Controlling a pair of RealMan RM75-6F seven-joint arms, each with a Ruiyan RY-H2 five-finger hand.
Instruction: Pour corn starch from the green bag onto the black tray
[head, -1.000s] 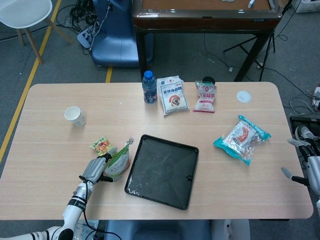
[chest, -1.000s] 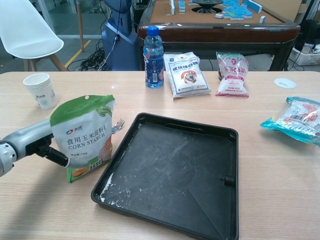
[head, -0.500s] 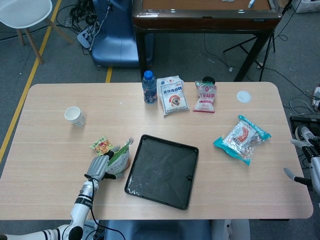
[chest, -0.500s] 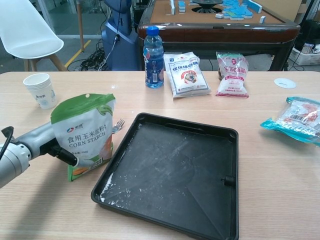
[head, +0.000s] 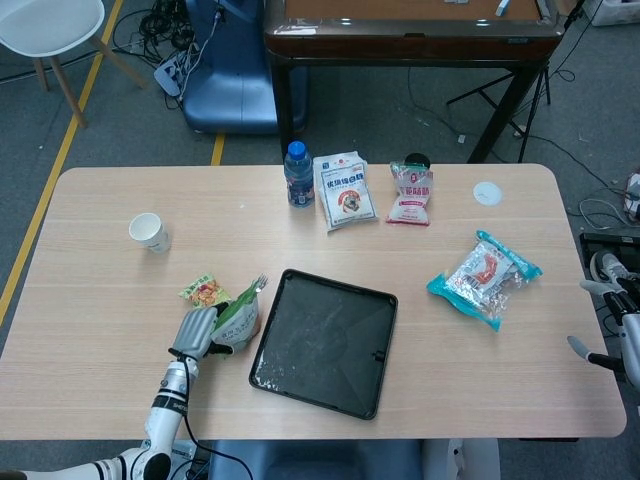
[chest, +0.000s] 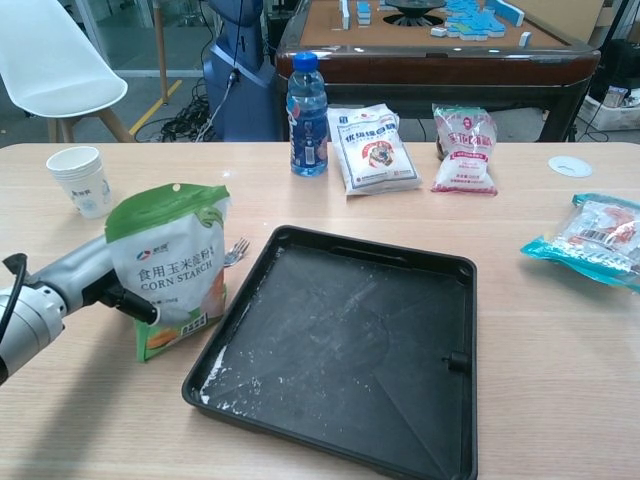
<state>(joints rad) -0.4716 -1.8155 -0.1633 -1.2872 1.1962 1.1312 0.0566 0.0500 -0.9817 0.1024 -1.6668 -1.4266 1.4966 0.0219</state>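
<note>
The green bag (chest: 168, 265) stands upright on the counter (chest: 540, 330), just beside the left edge of the black tray (chest: 345, 345); this position keeps the pouring travel short. The left hand (chest: 85, 285) is against the bag's left side, with dark fingers (chest: 130, 303) laid across its lower front. This appears to be a side grasp, but full closure cannot be confirmed because the bag hides the rest of the hand. The tray carries a thin scatter of white powder near its lower-left corner. A fork (chest: 236, 250) lies behind the bag, touching or almost touching the tray rim.

The right hand (head: 615, 330) sits off the counter's right edge, holding nothing, fingers apart.

Background items: paper cup (chest: 82, 180), water bottle (chest: 307, 115), two white packets (chest: 375, 148).
</note>
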